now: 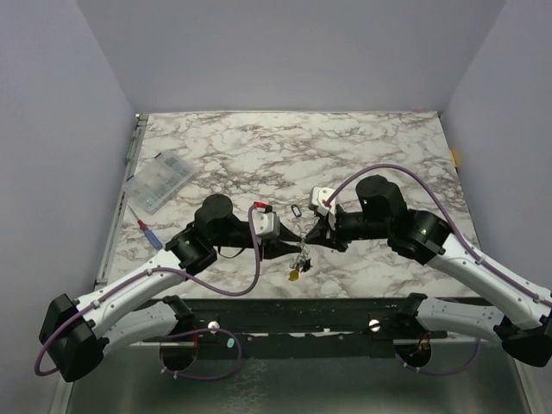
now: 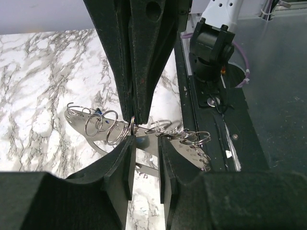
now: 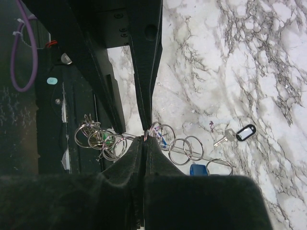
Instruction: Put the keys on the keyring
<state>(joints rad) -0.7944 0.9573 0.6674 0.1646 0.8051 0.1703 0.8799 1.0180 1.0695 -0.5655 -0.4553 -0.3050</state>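
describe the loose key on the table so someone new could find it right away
On the marble table, find where the left gripper and right gripper meet at a ring bunch. Just beyond them, farther from the arm bases, lies one silver key. Unlike the others, it lies alone, off the rings, with a dark oblong tag.

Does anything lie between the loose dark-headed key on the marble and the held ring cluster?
Nothing visible does. The dark-headed key lies flat, with only the bare marble table between it and the ring cluster that the right gripper pinches.
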